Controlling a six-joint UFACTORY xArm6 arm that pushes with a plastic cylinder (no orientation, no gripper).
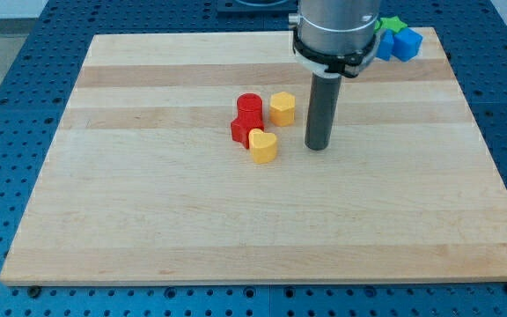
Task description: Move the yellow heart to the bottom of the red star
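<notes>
The yellow heart (pixel 263 145) lies near the middle of the wooden board (pixel 148 220), touching the lower right side of the red star (pixel 246 128). A red cylinder (pixel 249 104) sits just above the star, touching it. A yellow hexagon (pixel 282 107) stands to the right of the cylinder. My tip (pixel 317 146) rests on the board to the right of the yellow heart, a short gap away, and below right of the hexagon.
At the view's top right corner of the board sit a blue block (pixel 405 44) and a green star (pixel 391 25), partly hidden behind the arm's grey body (pixel 335 26). The board lies on a blue perforated table.
</notes>
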